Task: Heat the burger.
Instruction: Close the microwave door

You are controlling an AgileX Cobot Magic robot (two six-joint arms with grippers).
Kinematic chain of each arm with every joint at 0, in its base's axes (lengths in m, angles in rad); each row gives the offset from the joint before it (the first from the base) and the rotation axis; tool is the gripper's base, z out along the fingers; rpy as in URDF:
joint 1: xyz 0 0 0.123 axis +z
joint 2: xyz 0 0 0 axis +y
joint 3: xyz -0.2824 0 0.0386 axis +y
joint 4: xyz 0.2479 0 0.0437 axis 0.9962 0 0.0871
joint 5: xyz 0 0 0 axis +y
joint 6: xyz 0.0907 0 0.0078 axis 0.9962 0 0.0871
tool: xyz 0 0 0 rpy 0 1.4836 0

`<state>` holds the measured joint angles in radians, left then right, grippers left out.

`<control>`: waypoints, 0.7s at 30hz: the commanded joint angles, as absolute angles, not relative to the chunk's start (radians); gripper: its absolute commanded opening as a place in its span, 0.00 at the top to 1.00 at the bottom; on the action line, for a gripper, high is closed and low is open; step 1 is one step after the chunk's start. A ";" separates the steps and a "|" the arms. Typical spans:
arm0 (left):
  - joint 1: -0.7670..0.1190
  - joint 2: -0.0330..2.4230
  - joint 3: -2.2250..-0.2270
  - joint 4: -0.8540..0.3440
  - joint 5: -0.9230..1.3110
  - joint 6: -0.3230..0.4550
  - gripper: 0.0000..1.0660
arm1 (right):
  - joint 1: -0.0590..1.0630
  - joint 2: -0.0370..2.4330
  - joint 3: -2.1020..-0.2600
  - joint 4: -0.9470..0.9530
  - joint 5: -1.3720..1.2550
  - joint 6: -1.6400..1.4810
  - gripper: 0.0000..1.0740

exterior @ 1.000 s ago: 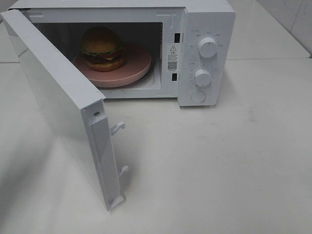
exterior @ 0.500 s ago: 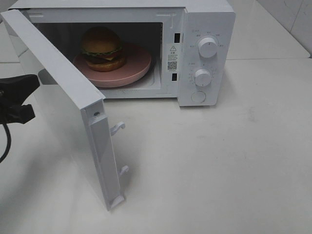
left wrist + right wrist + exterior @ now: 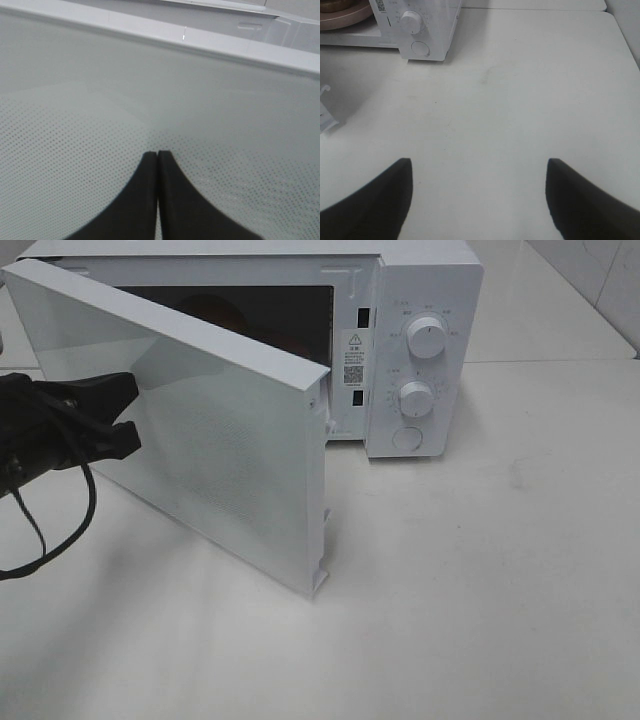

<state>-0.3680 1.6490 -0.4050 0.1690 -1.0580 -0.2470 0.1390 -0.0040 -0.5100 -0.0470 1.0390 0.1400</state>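
Note:
The burger is almost hidden behind the white microwave door (image 3: 230, 440) in the high view; only a dim top of the bun (image 3: 207, 308) shows in the dark cavity. In the right wrist view a brown sliver of the burger (image 3: 331, 4) sits on the pink plate (image 3: 347, 17) inside the oven. My left gripper (image 3: 128, 415) is shut, its tips (image 3: 158, 156) pressed against the door's dotted outer face. The door stands roughly half closed. My right gripper (image 3: 480, 170) hangs open over bare table with nothing between its fingers; the high view does not show it.
The white microwave (image 3: 425, 280) stands at the back of the white table (image 3: 480, 580). Its control panel has two round knobs (image 3: 427, 337) (image 3: 416, 397) and a round button (image 3: 407, 437). The door's latch hooks (image 3: 322, 580) stick out at its free edge.
My left gripper came in from the left and pushed the door from wide open to about half closed. The door now covers the burger and plate in the high view.

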 commanded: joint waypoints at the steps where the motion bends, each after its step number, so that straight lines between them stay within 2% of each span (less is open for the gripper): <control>1: -0.425 1.671 -0.444 0.061 -1.043 -0.202 1.00 | 0.132 -0.030 -0.509 -0.044 1.037 0.142 0.32; 2: -0.465 1.684 -0.467 -0.011 -1.024 -0.174 1.00 | 0.132 -0.030 -0.509 -0.044 1.037 0.142 0.32; 3: -0.465 1.684 -0.467 -0.011 -1.024 -0.174 1.00 | 0.132 -0.030 -0.509 -0.044 1.037 0.142 0.32; 5: -0.516 1.709 -0.505 -0.101 -1.007 -0.134 1.00 | 0.132 -0.030 -0.509 -0.044 1.037 0.142 0.32; 9: -0.552 1.734 -0.553 -0.165 -0.976 -0.126 1.00 | 0.132 -0.030 -0.509 -0.044 1.037 0.142 0.32; 10: -0.575 1.749 -0.583 -0.213 -0.949 -0.097 1.00 | 0.132 -0.030 -0.509 -0.044 1.037 0.142 0.32; 11: -0.575 1.749 -0.583 -0.213 -0.949 -0.097 1.00 | 0.132 -0.030 -0.509 -0.044 1.037 0.142 0.32; 13: -0.606 1.772 -0.636 -0.310 -0.912 -0.025 1.00 | 0.132 -0.030 -0.509 -0.044 1.037 0.142 0.32; 14: -0.606 1.772 -0.636 -0.310 -0.912 -0.025 1.00 | 0.132 -0.030 -0.509 -0.044 1.037 0.142 0.32; 15: -0.623 1.792 -0.668 -0.368 -0.909 0.020 1.00 | 0.132 -0.030 -0.509 -0.044 1.037 0.142 0.32; 21: -0.667 1.852 -0.777 -0.503 -0.884 0.085 1.00 | 0.132 -0.030 -0.509 -0.044 1.037 0.142 0.32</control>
<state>-0.6470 1.8300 -0.7250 -0.4270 -0.9070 0.0510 0.1390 -0.0040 -0.5100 -0.0470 1.0390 0.1400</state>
